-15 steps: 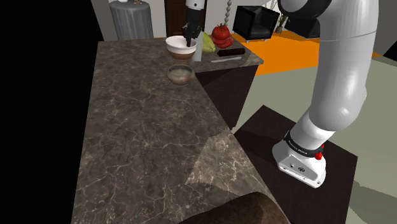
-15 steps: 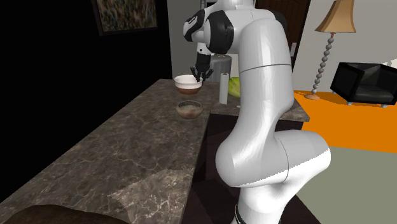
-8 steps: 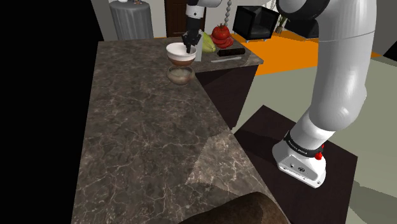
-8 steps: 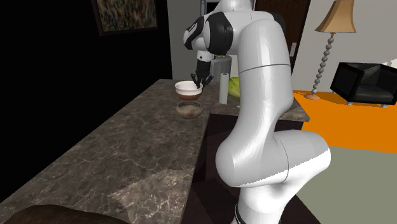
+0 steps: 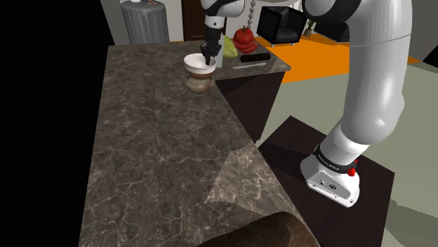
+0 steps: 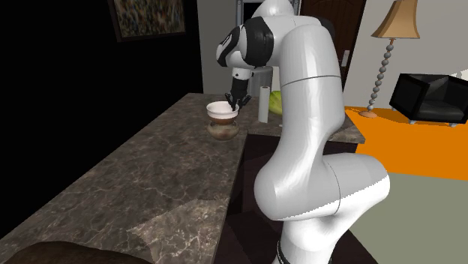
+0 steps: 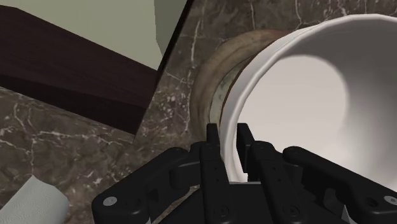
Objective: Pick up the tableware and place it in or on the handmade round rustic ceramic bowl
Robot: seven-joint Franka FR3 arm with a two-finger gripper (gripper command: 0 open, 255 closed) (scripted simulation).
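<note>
In the shoulder view the claw [image 5: 208, 59] hangs over the far end of the worktop [image 5: 154, 154], near the edge on the arm's side, and holds a white bowl [image 5: 196, 64] by its rim directly above the brown rustic bowl [image 5: 198, 83]. The white one looks level and sits so close over the other that I cannot tell whether they touch. In the second exterior view the white bowl [image 6: 222, 110] is lined up squarely over the rustic bowl [image 6: 223, 130], with the claw [image 6: 238, 100] at the rim on the side toward the white roll [image 6: 263, 103] that stands further along the worktop [image 6: 150, 187]. In the wrist view the claw [image 7: 230, 145] is closed on the rim of the white bowl [image 7: 305, 95], one black finger [image 7: 214, 149] outside the wall and the other inside. The brown lip of the rustic bowl [image 7: 219, 76] curves out from beneath it against the veined worktop [image 7: 172, 105]. I judge the carry done and the placing step in hand. The next move calls for a short, straight descent until the white bowl seats inside the rustic one. The fingers should then part and the claw lift straight up, so that the inner finger clears the rim without dragging or tipping the bowl.
</note>
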